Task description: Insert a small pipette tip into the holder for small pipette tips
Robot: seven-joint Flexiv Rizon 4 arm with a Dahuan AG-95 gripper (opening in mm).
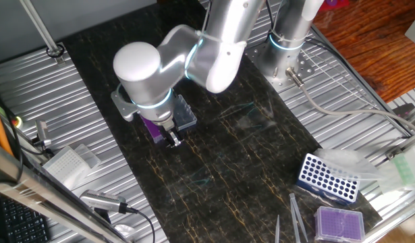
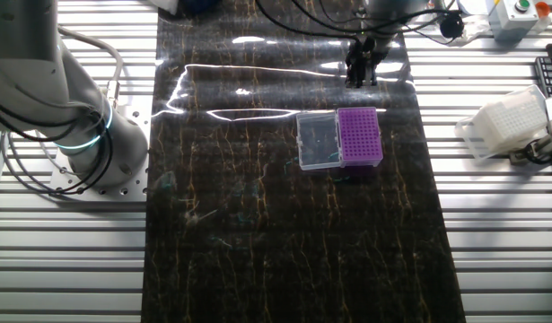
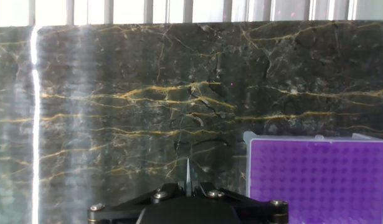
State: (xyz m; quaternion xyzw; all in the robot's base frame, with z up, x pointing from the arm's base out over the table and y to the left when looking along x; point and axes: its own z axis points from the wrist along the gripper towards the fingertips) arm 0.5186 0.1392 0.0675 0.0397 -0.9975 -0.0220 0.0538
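My gripper point(image 3: 187, 186) is shut on the small pipette tip point(image 3: 187, 172), a thin pale sliver that sticks out between the jaws and points at the dark marble mat. The holder for small pipette tips point(image 3: 319, 180) shows its purple gridded top at the lower right of the hand view, to the right of the tip and apart from it. In the other fixed view the holder point(image 2: 359, 136) lies mid-mat with its clear lid point(image 2: 317, 141) joined on its left, and the gripper point(image 2: 361, 67) hangs beyond it. In one fixed view the gripper point(image 1: 172, 138) stands just beside the holder point(image 1: 153, 128).
A blue rack with round holes point(image 1: 328, 177), a lidded purple box point(image 1: 340, 223) and grey tweezers point(image 1: 296, 216) lie at the mat's near right corner. A white tip box point(image 1: 65, 164) sits on the left metal slats. A second arm's base point(image 2: 78, 135) stands beside the mat.
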